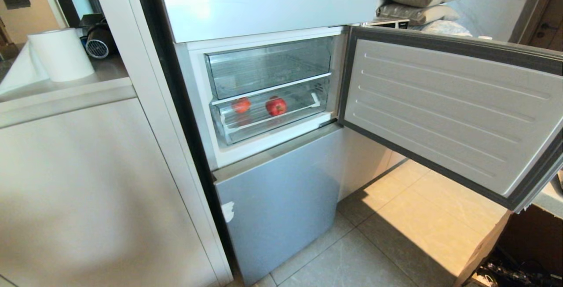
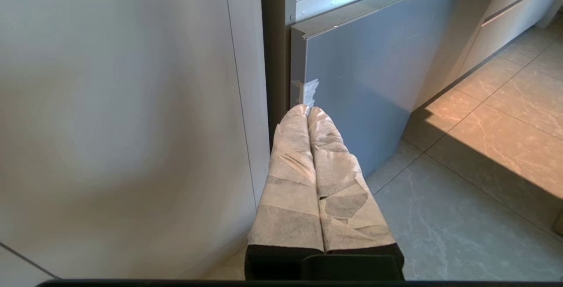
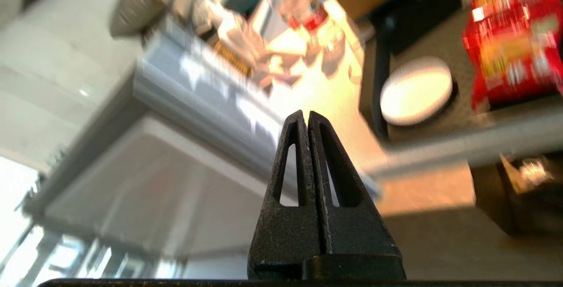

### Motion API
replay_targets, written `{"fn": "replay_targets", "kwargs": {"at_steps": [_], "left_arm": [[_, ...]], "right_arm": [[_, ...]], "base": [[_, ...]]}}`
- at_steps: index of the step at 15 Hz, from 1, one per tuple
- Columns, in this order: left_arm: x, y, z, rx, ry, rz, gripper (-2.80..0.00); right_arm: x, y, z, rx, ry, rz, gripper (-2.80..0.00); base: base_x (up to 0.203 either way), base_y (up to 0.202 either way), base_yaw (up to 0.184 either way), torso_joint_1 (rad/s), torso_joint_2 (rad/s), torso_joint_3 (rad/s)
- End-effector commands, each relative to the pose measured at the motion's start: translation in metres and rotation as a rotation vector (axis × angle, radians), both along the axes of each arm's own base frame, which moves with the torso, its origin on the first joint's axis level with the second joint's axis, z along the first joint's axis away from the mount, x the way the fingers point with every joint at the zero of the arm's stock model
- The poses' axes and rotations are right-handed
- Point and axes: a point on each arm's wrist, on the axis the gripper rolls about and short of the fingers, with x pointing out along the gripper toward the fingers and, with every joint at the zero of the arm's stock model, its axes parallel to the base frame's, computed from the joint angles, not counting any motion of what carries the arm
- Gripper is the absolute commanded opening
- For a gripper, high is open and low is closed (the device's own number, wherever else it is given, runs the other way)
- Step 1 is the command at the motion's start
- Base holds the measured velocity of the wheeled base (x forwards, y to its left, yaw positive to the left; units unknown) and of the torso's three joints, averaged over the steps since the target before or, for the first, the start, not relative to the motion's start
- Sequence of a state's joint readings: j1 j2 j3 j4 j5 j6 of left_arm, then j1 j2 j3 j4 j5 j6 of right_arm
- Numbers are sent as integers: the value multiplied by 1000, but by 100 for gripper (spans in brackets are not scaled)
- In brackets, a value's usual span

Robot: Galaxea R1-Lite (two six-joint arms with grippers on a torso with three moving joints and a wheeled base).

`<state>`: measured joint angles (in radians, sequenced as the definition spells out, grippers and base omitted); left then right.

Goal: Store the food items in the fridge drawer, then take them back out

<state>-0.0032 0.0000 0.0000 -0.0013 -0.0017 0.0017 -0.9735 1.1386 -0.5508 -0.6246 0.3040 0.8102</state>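
In the head view we saw the fridge's middle door (image 1: 444, 111) swung wide to the right of the frame, which left the compartment open to us. The food items sat near the centre of the frame: a larger round red fruit (image 1: 276, 105) and a smaller red piece (image 1: 241, 104) to its left, a little apart from each other, both lying in the lower clear fridge drawer (image 1: 264, 122), under an upper clear drawer (image 1: 268, 67) that looked bare. We judged the storing half of the task done, since the fruit lay inside with the drawer pushed in or nearly so, and the taking-out half not yet begun. Neither arm appeared in the head view. Our left tool (image 2: 308, 112), its fingers (image 2: 288, 177) wrapped in pale padding, was clenched on nothing and held out level in front of the fridge, well clear of the tiled floor (image 2: 475, 181), seemingly parked out of the way. Our right tool (image 3: 306, 115) was likewise pressed tight with nothing between its black fingers (image 3: 286, 177); its view was smeared, showing the open door's edge and, beyond it, a cluttered tabletop (image 3: 506, 124) with a white plate (image 3: 415, 91) and a red packet (image 3: 510, 45).
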Motion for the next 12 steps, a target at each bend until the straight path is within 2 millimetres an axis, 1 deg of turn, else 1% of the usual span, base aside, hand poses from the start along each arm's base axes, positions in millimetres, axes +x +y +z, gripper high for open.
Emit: {"fn": "replay_targets", "kwargs": {"at_steps": [1,4,6,7,9,11,12], "left_arm": [[0,0,0,0,1,0,-280],[0,0,0,0,1,0,-280],[0,0,0,0,1,0,-280],[0,0,0,0,1,0,-280],[0,0,0,0,1,0,-280],[0,0,0,0,1,0,-280],[0,0,0,0,1,0,-280]], "right_arm": [[22,-38,-9,60,23,-2,-280],[52,-83,2,85,-33,53,-280],[85,-108,3,138,-77,108,-280],[104,-115,4,161,-100,151,-280],[140,-117,9,200,-150,239,-280],[163,-119,13,218,-181,293,-280],[171,-116,14,247,-192,353,-280]], "base": [[0,0,0,0,0,0],[0,0,0,0,0,0],[0,0,0,0,0,0],[0,0,0,0,0,0],[0,0,0,0,0,0],[0,0,0,0,0,0],[0,0,0,0,0,0]]}}
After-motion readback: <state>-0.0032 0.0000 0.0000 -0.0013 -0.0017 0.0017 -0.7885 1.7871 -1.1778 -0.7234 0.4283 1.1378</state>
